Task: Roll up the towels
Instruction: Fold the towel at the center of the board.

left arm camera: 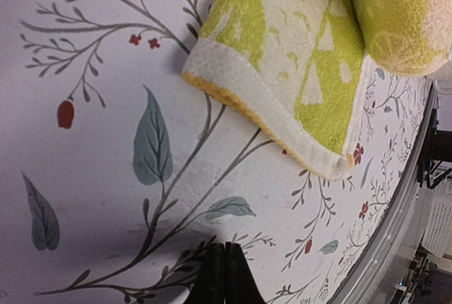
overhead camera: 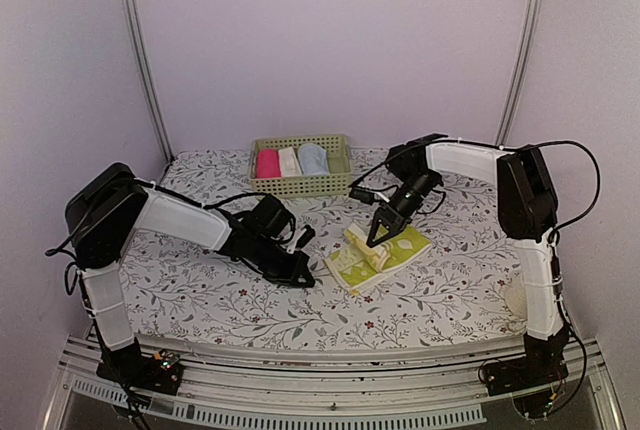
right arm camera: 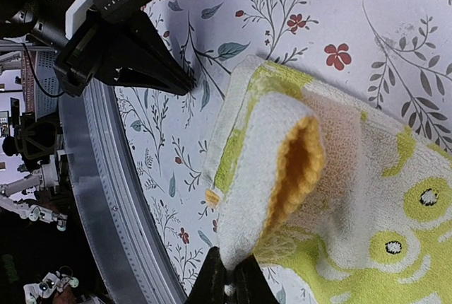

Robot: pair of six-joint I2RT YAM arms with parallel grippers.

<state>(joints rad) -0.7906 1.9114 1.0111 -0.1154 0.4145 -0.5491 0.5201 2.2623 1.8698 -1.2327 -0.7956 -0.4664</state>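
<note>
The yellow-green towel (overhead camera: pixel 388 250) with pale printed shapes lies on the flowered table, its near part folded over into a loose roll (right arm camera: pixel 282 170). My right gripper (overhead camera: pixel 376 237) is shut on that folded edge, and a pinch of cloth shows between its tips (right arm camera: pixel 227 267). My left gripper (overhead camera: pixel 305 276) is shut and holds nothing; it rests low over the table just left of the towel's corner (left arm camera: pixel 282 71), clear of it. Its fingertips (left arm camera: pixel 224 265) meet with no gap. The light blue towel (overhead camera: pixel 313 159) lies rolled in the basket.
A green slotted basket (overhead camera: pixel 300 186) stands at the back centre, holding a pink roll (overhead camera: pixel 267 163) and a cream-white roll (overhead camera: pixel 290 161) beside the blue one. The metal rail of the table's front edge (right arm camera: pixel 106 198) runs close by the towel. My left arm's gripper (right arm camera: pixel 134 49) shows beyond the towel.
</note>
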